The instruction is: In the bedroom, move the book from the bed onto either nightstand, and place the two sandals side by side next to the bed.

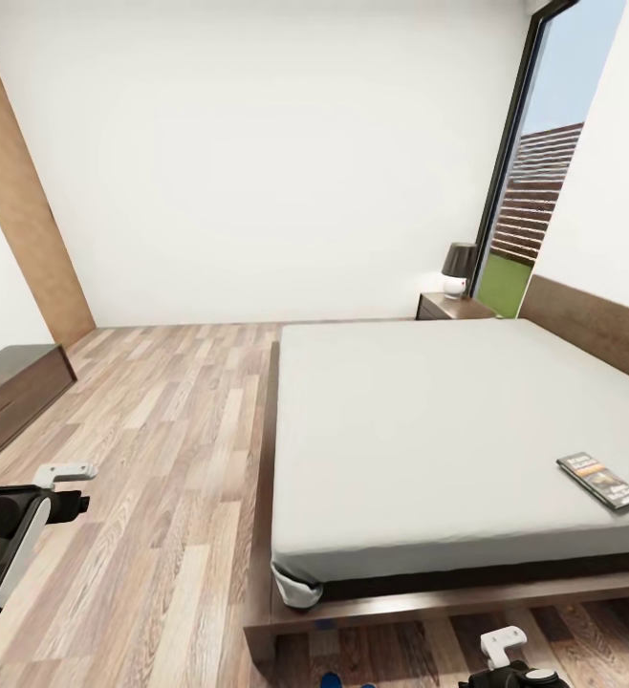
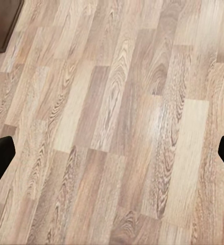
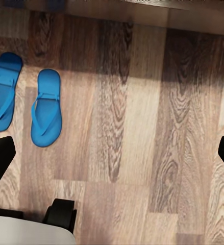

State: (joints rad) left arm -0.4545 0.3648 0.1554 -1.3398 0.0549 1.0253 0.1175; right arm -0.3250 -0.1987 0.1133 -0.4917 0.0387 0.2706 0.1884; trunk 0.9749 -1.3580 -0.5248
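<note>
The bedroom had white walls (image 1: 257, 143) and a floor (image 1: 162, 430) of brown wood planks. A tall window (image 1: 534, 172) with a dark frame stood in the far right corner and showed grass and a slatted fence.

The bed (image 1: 448, 420) was the largest thing, low, with a dark wooden frame and a plain grey mattress. It filled the right half of the head view, and its headboard (image 1: 592, 325) ran along the right wall. At the near corner of the mattress the cover was lifted a little.

A long low dark bench (image 1: 9, 397) stood against the left wall, well apart from the bed. Behind it a wooden panel (image 1: 28, 210) rose along the wall.

The nightstand (image 1: 453, 307) stood in the far corner, just beside the head of the bed, by the window. A lamp (image 1: 459, 268) with a dark shade stood on it.

The book (image 1: 599, 479) lay flat on the mattress, near the right edge of the head view and closer to the head side of the bed.

The two sandals (image 3: 27, 102) lay on the floor side by side, almost parallel and slightly apart, close to the bed frame.

The left gripper (image 2: 112, 153) hung over bare floor with its jaws spread wide and nothing between them. The right gripper (image 3: 112, 153) was also spread wide and held nothing; the sandals lay to one side of it, not between its fingers. A dark wheel (image 3: 60, 214) of the robot base showed near it.
</note>
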